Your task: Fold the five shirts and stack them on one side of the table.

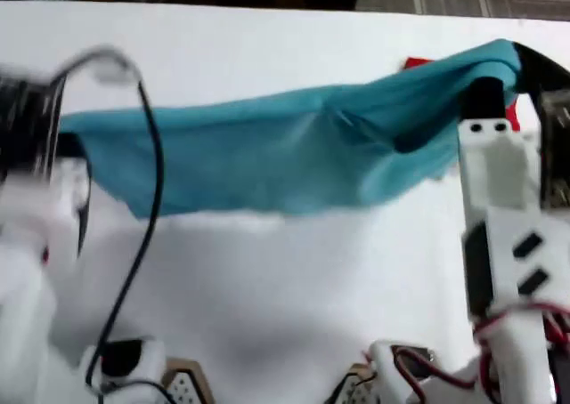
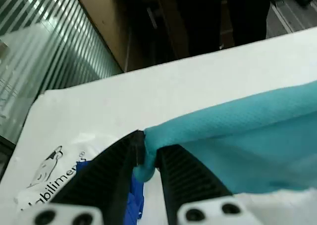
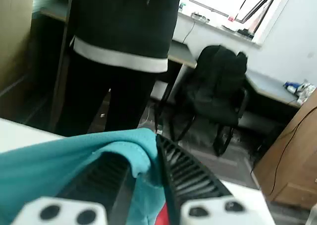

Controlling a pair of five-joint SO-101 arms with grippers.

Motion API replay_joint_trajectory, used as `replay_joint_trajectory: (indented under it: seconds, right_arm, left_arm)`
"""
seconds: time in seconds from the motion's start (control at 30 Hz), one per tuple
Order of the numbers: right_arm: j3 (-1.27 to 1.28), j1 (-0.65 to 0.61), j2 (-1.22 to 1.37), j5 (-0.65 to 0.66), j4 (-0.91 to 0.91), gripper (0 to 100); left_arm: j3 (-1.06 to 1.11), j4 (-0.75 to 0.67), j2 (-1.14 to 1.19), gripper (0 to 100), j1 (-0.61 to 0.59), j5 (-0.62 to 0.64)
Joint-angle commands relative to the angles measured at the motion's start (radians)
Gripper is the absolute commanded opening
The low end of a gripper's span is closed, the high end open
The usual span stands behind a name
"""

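Over the middle of the table (image 1: pixel 267 297), in the high view, a teal shirt (image 1: pixel 267 155) hangs stretched from left to right, lifted at one end by the left arm (image 1: pixel 27 146) and at the other by the right arm (image 1: pixel 503 199). Its lower edge sags toward the near side, and a black cable (image 1: pixel 142 217) loops down in front of the cloth on the left. If the arms draw apart, the stretch could pull a corner free, and if the left arm swings, the cable could snag the hanging edge. A red cloth (image 1: pixel 415 63), perhaps another of the shirts, lies on the far right behind the teal one and could be dragged along if the shirt is lowered onto it. In the left wrist view, the left claw (image 2: pixel 146 143) is pressed together on a thin bunched corner of the shirt, with only a small nub of fabric past the fingertips (image 2: pixel 173 160). That is little to hold, so a tug could slip it out. Below sit a blue cloth (image 2: pixel 134 200) and a white printed bag (image 2: pixel 59 160), either of which a low pass might catch. In the right wrist view, the right claw (image 3: pixel 143 155) pinches a thicker fold of the shirt, which looks more secure, though folded layers can slide against each other.
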Motion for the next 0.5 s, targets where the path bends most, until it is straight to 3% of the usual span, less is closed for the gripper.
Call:
replay_joint_trajectory:
  seconds: [0.0,0.33,0.47]
  right_arm:
    - [-0.095,0.012,0.01,-0.003,0.002,1.9]
    - [-0.334,0.018,0.008,0.061,0.002,1.9]
    - [-0.433,0.088,0.008,0.06,0.036,1.9]
  left_arm:
    - [-0.028,-0.015,-0.069,3,-0.012,0.0]
    - [-0.094,-0.026,-0.101,3,-0.012,0.003]
    - [-0.131,-0.018,-0.101,3,-0.012,0.038]
